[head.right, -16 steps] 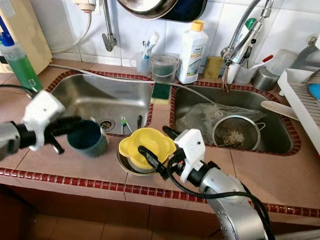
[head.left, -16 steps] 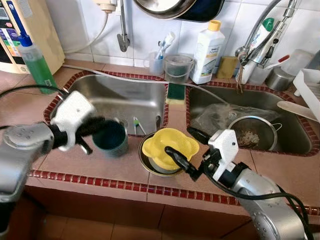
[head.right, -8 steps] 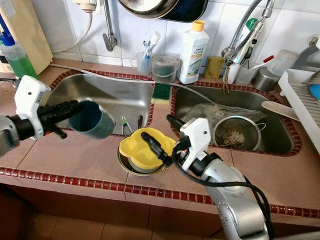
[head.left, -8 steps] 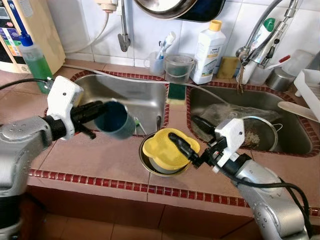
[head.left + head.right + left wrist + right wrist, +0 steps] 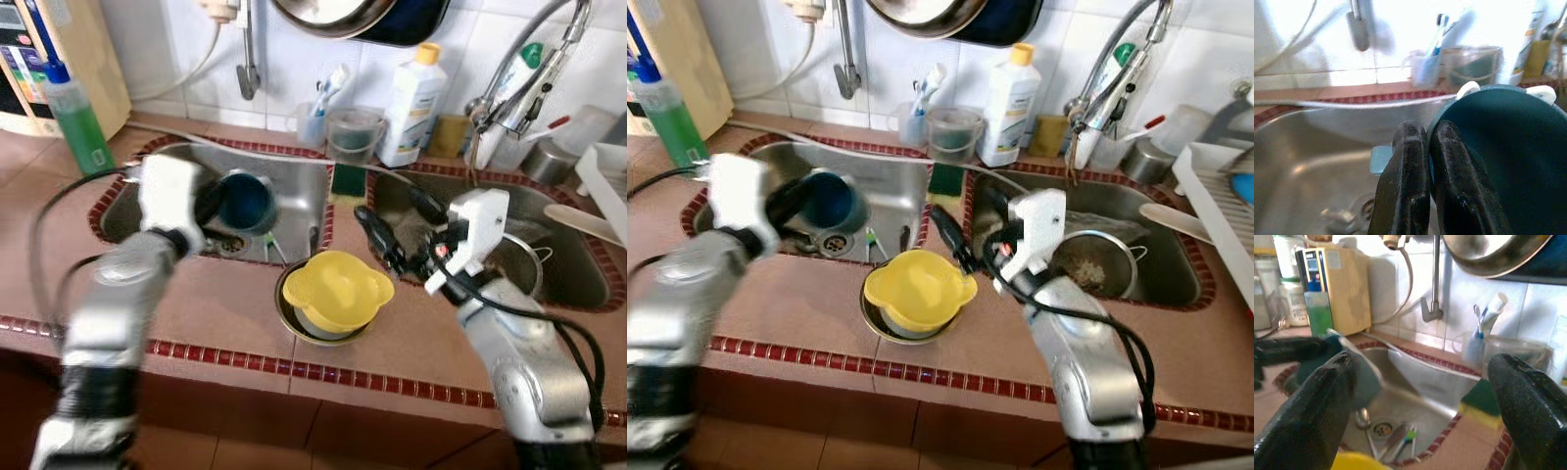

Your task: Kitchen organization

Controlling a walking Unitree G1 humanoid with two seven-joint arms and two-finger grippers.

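Teal cup (image 5: pixel 245 201), tipped on its side over the left sink basin (image 5: pixel 284 191), mouth toward the camera, pinched by the rim in the left claw (image 5: pixel 211 201). Probably light, rigid plastic with a smooth, possibly wet wall: likely to swing or slip under a one-sided rim pinch, though unlikely to break if dropped into the basin. Best hold judged to be the rim, as here, one finger inside and one outside. Left wrist view: two black fingers (image 5: pixel 1408 176) drawn nearly together across the cup wall, cup interior dark and apparently empty; arm blurred in the head views, so exact height above the drain uncertain.

Right claw (image 5: pixel 397 230) spread wide and holding nothing, poised above the tiled surface (image 5: pixel 211 304) between yellow bowl (image 5: pixel 336 289) and right basin (image 5: pixel 578 274). Yellow bowl seated in a metal dish (image 5: pixel 294 323) at the surface's front edge, just beside the divider.

Head views: whole layout, with strainer (image 5: pixel 1097 259) in the right basin and utensils (image 5: pixel 884 243) near the left drain. Right wrist view: green soap bottle (image 5: pixel 1318 313) in front of the cream appliance and toothbrush holder (image 5: pixel 1475 345) against the wall tiles, seen level, not from above.
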